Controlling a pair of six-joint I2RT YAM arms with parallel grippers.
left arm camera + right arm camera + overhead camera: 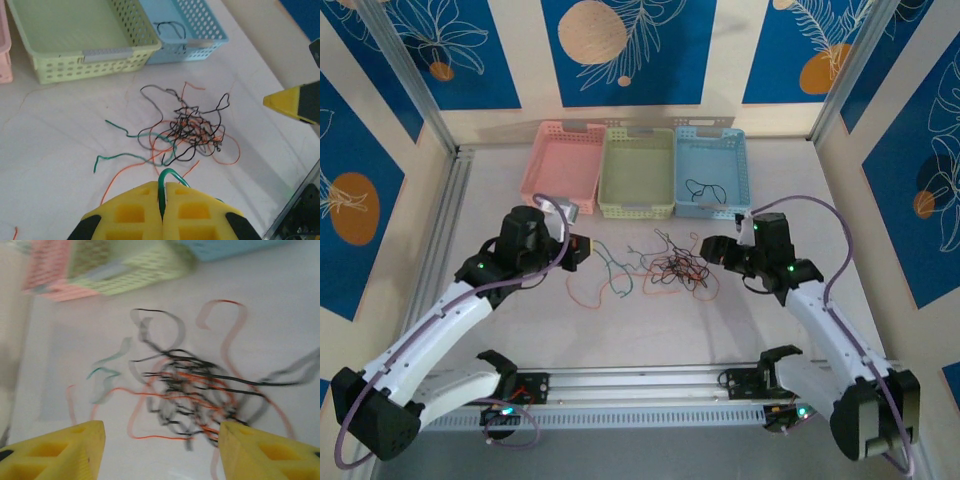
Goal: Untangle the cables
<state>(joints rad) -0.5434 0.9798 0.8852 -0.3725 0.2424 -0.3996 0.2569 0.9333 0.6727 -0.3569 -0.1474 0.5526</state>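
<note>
**Overhead view.** I log the cables (675, 270) as one black-and-orange knot at the middle of the desk (650, 335). Green and orange strands trail off to its left. The left pincer (582, 252) sits left of the knot, past those loose strands. The right pincer (708, 248) sits just beside the knot's right edge. Along the far edge stand a pink basket (563, 165), a green basket (637, 170) and a blue basket (712, 133). One black cable (705, 188) lies inside the blue one.

**Left wrist view.** The left pincer (162, 189) is closed, with its yellow fingers pressed together on a green cable (167, 170) that loops up from between the tips. The knot (195, 132) lies ahead on the desk, apart from the pincer. The green basket (65, 67) and the blue basket (200, 47) stand beyond it.

**Right wrist view (blurred).** The right pincer (160, 432) is open, with its fingers wide apart and nothing between them. The knot (195, 390) lies ahead of the gap, nearer the right-hand finger. I cannot tell whether that finger touches it.
</note>
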